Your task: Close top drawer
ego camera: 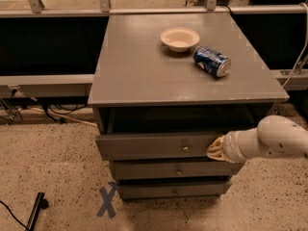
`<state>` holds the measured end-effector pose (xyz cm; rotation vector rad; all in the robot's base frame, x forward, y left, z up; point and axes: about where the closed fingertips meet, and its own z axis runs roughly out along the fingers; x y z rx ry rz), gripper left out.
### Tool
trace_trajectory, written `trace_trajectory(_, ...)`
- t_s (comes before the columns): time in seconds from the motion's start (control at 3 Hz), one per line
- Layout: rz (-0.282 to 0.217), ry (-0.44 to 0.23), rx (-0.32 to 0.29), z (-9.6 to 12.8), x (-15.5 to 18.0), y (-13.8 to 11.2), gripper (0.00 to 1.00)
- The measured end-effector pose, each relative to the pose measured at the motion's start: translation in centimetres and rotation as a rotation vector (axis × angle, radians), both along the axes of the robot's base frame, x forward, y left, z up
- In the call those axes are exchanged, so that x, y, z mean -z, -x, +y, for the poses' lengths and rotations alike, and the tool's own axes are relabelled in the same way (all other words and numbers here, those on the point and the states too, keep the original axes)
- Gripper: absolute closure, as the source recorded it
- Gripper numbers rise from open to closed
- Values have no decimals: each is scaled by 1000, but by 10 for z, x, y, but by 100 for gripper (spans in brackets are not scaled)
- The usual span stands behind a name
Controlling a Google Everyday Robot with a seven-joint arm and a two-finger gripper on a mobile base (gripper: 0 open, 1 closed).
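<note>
The top drawer (pixel 154 146) is a wide grey drawer with a small metal knob (pixel 185 148) at the middle of its front. It stands a little way out of the grey cabinet, with a dark gap above it under the cabinet top. My gripper (pixel 215 149) comes in from the right on a white arm (pixel 269 138) and rests against the right part of the drawer front, just right of the knob.
On the cabinet top (pixel 139 66) stand a small cream bowl (pixel 179 38) and a blue can (pixel 211 61) lying on its side. Two narrower drawer fronts (pixel 175 170) sit below. A blue X mark (pixel 107 201) is taped on the speckled floor. Dark shelving runs behind.
</note>
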<state>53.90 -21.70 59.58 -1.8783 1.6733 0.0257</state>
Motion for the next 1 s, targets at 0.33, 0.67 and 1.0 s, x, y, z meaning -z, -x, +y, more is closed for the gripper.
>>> trace_trajectory(0.33, 4, -26, 11, -1, 4, -14, 100)
trace_trajectory(0.67, 3, -58, 6, 1, 2, -20, 100)
trace_trajectory(1.0, -1, -76, 3, 4, 1, -25, 100)
